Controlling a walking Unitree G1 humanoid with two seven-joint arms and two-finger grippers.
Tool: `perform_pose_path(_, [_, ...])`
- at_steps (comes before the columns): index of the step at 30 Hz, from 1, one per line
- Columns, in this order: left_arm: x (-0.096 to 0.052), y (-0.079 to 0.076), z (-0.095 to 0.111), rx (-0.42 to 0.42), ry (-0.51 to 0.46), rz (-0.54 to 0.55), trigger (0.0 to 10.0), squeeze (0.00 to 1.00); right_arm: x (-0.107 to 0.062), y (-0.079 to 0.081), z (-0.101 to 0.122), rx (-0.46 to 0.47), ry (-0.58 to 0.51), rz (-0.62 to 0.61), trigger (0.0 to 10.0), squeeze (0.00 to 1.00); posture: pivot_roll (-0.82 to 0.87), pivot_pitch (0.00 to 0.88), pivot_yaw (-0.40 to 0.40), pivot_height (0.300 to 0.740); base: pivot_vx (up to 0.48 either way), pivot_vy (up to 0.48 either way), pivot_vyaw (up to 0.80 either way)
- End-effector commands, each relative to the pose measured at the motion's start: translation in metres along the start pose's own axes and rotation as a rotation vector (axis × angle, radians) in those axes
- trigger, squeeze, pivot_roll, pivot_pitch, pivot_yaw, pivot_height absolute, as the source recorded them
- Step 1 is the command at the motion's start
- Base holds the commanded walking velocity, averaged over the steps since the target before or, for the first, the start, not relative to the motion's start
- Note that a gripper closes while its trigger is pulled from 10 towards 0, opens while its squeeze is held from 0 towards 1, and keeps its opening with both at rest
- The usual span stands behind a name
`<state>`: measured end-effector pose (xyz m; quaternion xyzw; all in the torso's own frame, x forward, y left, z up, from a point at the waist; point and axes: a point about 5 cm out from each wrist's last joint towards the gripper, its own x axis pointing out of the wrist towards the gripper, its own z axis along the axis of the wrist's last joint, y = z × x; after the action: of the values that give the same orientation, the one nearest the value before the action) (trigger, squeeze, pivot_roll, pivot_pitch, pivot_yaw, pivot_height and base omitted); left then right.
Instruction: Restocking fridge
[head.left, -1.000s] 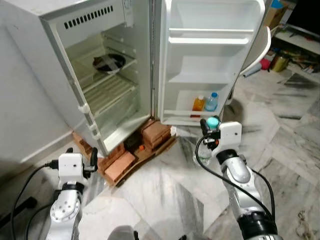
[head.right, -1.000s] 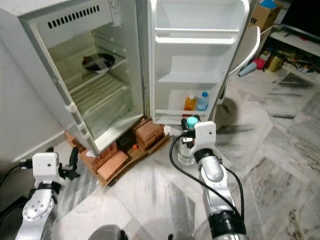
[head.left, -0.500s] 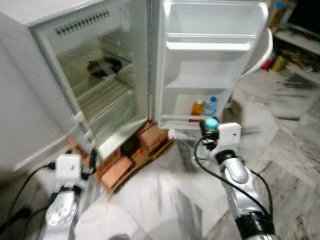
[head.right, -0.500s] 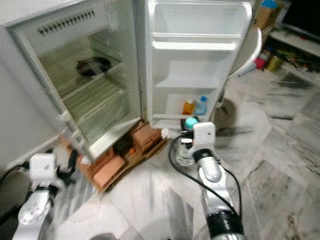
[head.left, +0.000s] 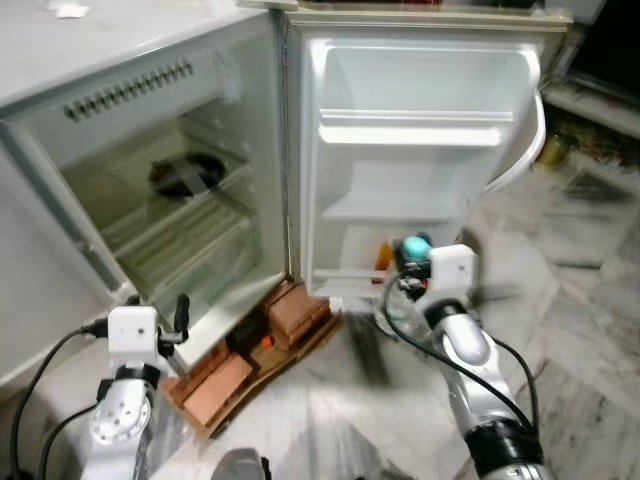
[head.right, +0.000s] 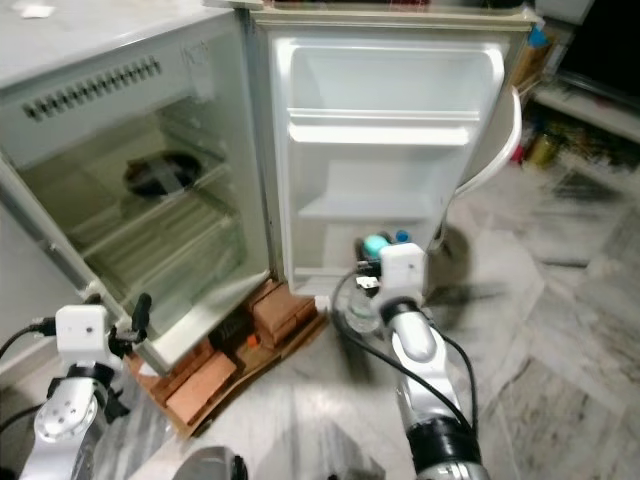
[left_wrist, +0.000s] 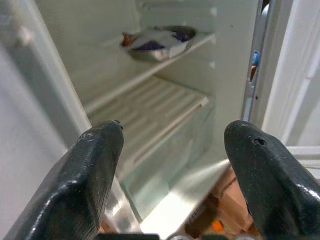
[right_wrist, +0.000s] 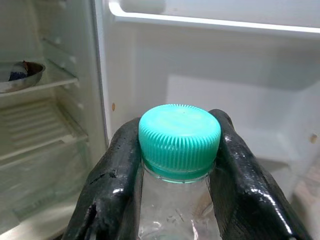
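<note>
1. Step in hand, as I judge it: carry the bottle (right_wrist: 177, 165) to the open fridge door (head.left: 420, 150) & set it on a door shelf; keep it upright w/ cap up, approach square to the door, lift over the rail of the bottom door shelf (head.left: 350, 272) before lowering; don't let go till the base sits flat.
2. An orange bottle (head.left: 384, 254) already stands in that bottom shelf, so aim for a free gap beside it; a nudge could tip it.
3. Head views are blurred, robot likely walking; prob. best to settle before reaching in.
4. Right gripper (right_wrist: 175, 150): fingers closed round the bottle's neck just under the teal cap (right_wrist: 179, 141), one finger each side, touching it; bottle is clear, held in front of the door, low, near the bottom shelf.
5. Left gripper (left_wrist: 172, 150): fingers spread wide, holding nothing, touching nothing; it faces the fridge's main compartment, where a bowl (left_wrist: 157, 42) sits on a wire shelf (left_wrist: 150, 107); arm is low at the robot's left, idle.
</note>
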<state>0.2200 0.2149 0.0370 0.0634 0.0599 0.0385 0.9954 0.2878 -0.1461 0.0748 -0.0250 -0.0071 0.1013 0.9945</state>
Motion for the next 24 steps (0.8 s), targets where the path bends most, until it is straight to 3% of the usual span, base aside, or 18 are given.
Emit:
perform_pose_path(1, [0.0007,-0.0071,0.0012,-0.014,-0.008,-0.019,10.0,0.0,-0.0004,-0.015,0.005,-0.024,-0.016,-0.035,10.0,0.0,0.08,0.021,-0.007,0.74,0.42,0.0,0.0])
perform_pose_path(17, [0.0018,-0.0084,0.0018,-0.019,-0.008,-0.018,10.0,0.0,0.0002,-0.0104,0.0017,-0.02,0.0,-0.004,10.0,0.0,0.08,0.026,-0.007,0.74,0.415,0.0,0.0])
perform_pose_path(24, [0.0021,-0.0085,-0.0003,-0.012,0.01,-0.011,10.0,0.0,0.0009,-0.0105,0.0002,-0.019,0.01,0.005,10.0,0.0,0.08,0.028,-0.006,0.74,0.324,0.25,0.0])
